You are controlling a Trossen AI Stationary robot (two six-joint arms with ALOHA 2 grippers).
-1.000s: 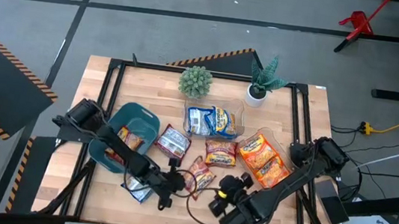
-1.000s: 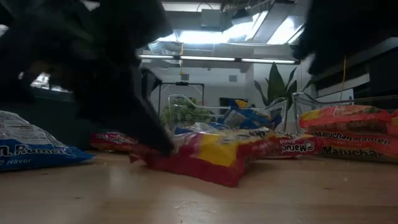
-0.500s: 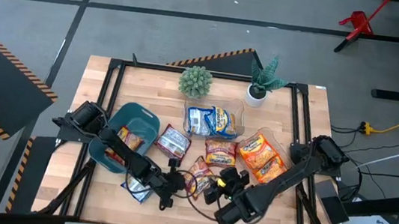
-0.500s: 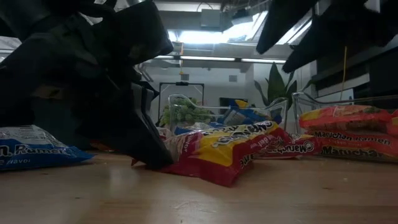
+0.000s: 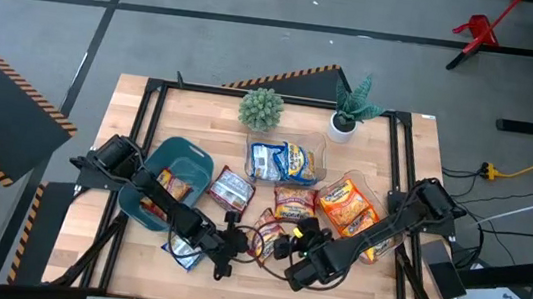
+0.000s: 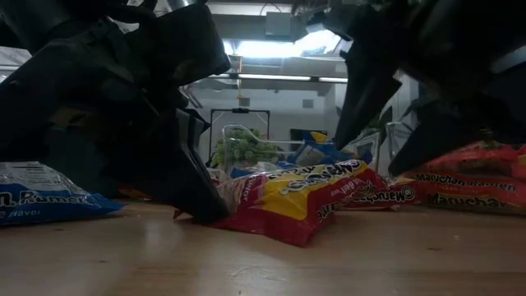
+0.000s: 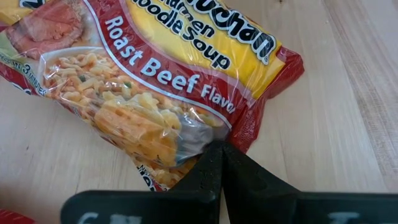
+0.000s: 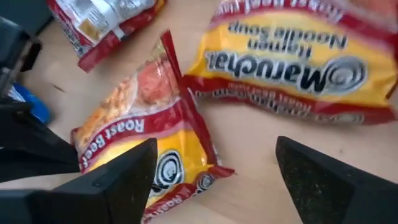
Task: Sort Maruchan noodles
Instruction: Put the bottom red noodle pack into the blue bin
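A red-and-yellow Maruchan roast beef packet (image 5: 267, 236) lies near the table's front middle, and my left gripper (image 7: 221, 152) is shut on it. My right gripper (image 8: 214, 180) hovers open just right of this packet, one finger on either side of its end, touching nothing. More noodle packets lie around: a red one (image 5: 232, 188), a yellow-red one (image 5: 294, 203), and a blue one (image 6: 41, 201) partly under my left arm. My left gripper pinches the roast beef packet's wrapper edge near one corner (image 7: 199, 134) between its two fingertips. The fingers slant down from the table's left. The packet sits tilted, its lower edge (image 6: 288, 237) on the table and its printed face raised toward the near side.
A dark teal bin (image 5: 166, 193) with a packet inside stands at the left. One clear tub (image 5: 283, 160) holds blue packets and another (image 5: 350, 211) holds orange ones. Two potted plants (image 5: 261, 109) (image 5: 346, 113) stand at the back. Bare wood runs along the front edge.
My right gripper has come down and toward the table's back, closing in on the roast beef packet, and has rolled about its pointing line. The packet has tipped up, its printed face turning toward the near edge, while the end in my left gripper went down a little.
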